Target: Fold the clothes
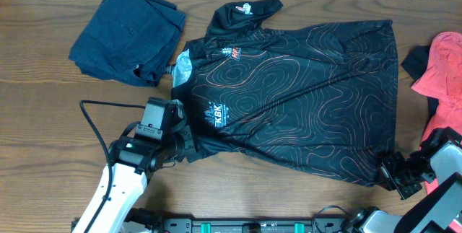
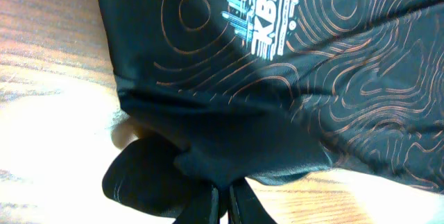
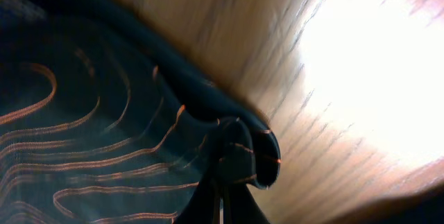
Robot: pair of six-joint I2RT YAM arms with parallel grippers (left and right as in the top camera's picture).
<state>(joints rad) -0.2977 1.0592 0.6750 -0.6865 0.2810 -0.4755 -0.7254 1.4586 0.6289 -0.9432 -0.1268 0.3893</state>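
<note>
The jersey (image 1: 289, 96) lies spread flat on the counter (image 1: 43, 103), its near sleeve clenched in the left tool (image 1: 179, 141) and its near hem corner in the right tool (image 1: 393, 169), both holding so little cloth that lifting may tug an edge free or fold it crooked.

"KBK" on black jersey (image 2: 347, 78)
</note>
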